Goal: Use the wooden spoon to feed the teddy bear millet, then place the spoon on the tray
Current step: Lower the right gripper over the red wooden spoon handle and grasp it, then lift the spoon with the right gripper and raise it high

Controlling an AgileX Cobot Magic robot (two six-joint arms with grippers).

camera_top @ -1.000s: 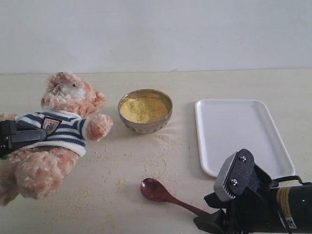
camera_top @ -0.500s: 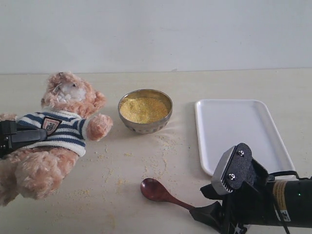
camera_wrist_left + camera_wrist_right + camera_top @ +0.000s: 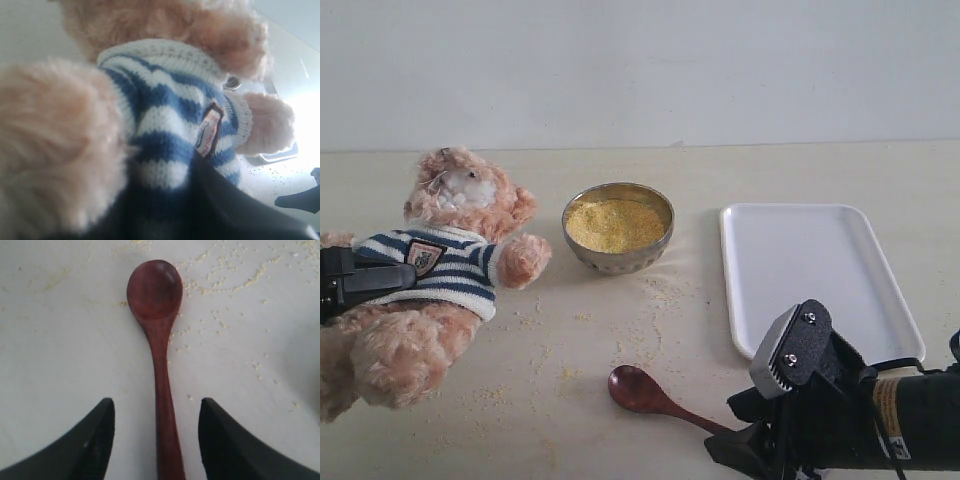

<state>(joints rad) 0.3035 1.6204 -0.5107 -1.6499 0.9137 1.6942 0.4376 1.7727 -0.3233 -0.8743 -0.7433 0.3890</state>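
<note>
Wooden spoon (image 3: 655,395), slim, dark reddish-brown and glossy, lies flat on the pale table (image 3: 720,170) in front of the small round metal bowl (image 3: 618,228), oval end toward the bowl. The right gripper (image 3: 156,407) has its black fingers spread wide, one on each side of the spoon's handle, not touching it. Fine yellow millet (image 3: 615,224) fills the bowl, and loose grains are scattered between bowl and spoon. Left of the bowl lies the fluffy tan-pink teddy bear (image 3: 450,260) in a navy-and-white striped shirt, its torso gripped by the left gripper (image 3: 360,280). Right of the bowl sits the flat white rectangular tray (image 3: 800,270).
</note>
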